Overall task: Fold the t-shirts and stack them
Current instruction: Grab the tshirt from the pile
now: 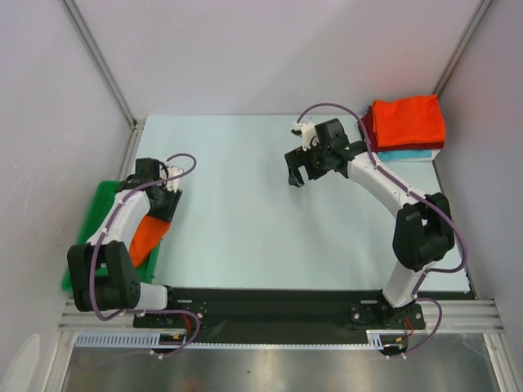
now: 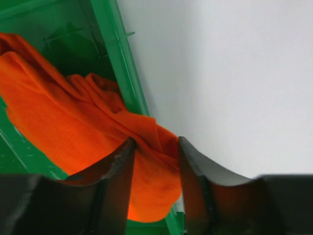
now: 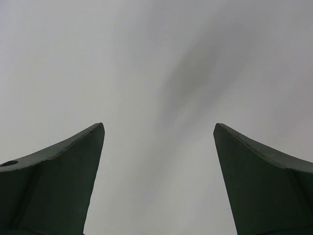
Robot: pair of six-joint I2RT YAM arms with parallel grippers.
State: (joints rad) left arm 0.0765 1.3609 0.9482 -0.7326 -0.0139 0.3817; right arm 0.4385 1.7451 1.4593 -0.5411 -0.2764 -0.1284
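- Jaws of the left gripper (image 2: pixel 156 142) stand about half open, one finger on each side of a raised ridge of the orange t-shirt (image 2: pixel 73 122); both seem to touch the cloth, but I cannot tell if it is truly pinched.
- Right gripper (image 3: pixel 159 127) has its jaws spread wide and holds nothing, with only bare table (image 1: pixel 245 229) under it.
- Orange t-shirt lies crumpled in the green tray (image 2: pixel 122 63) at the table's left edge, with one bunch spilling over the tray's wall toward the table.
- Folded stack (image 1: pixel 406 122) sits in the far right corner, with an orange-red shirt on top, dark red at its left edge and teal at the bottom.
- Handling guess: light, limp, not fragile. It will sag and trail when lifted and could snag on the tray wall.
- A pinch on a thick fold is likely to hold better than one on a single layer, which may slip.
- For folding, better holds would be the shoulders or hem corners. Those are hidden in the crumple, so expect to spread it flat first.
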